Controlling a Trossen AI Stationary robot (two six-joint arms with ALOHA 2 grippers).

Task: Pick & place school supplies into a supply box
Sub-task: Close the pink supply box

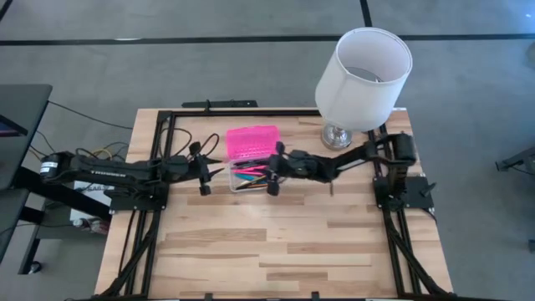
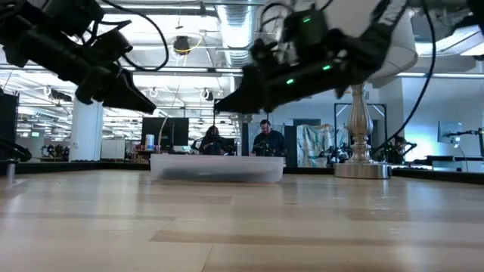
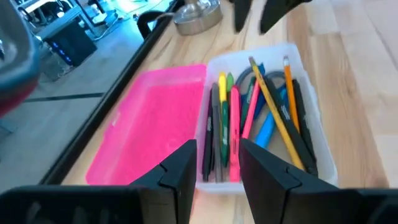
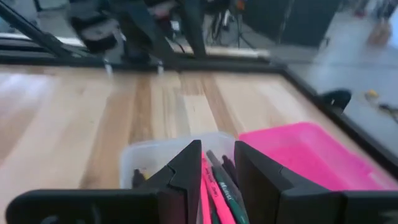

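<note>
- From the high view I count the job as nearly done: the supply box [image 1: 248, 167] sits toward the far middle of the surface [image 1: 276, 242], its clear base [image 3: 261, 118] open and its pink lid [image 1: 252, 142] folded back flat on the far side.
- The school supplies [image 3: 255, 121] lie inside the clear base: in the left wrist view I see pens, pencils and markers in yellow, green, pink, blue, black and orange, lying roughly lengthwise, with a blue curved piece among them that may be the scissors, though I cannot tell for sure.
- I find no loose pen or pencil anywhere on the bare wood in the high view or the low view, so I judge the gathering finished.
- My left gripper [image 1: 203, 171] hovers just left of the box, above the surface; its jaws are spread a little, with nothing between them.
- My right gripper [image 1: 272, 173] hangs over the right end of the box, just above the contents; its jaws stand slightly apart too, and I see nothing pinched in them.
- What is left, as I judge it: swing the pink lid over the base and press it closed, if closing counts as part of the task.
- The white lamp [image 1: 361, 79] stands at the far right, clear of the box.
</note>
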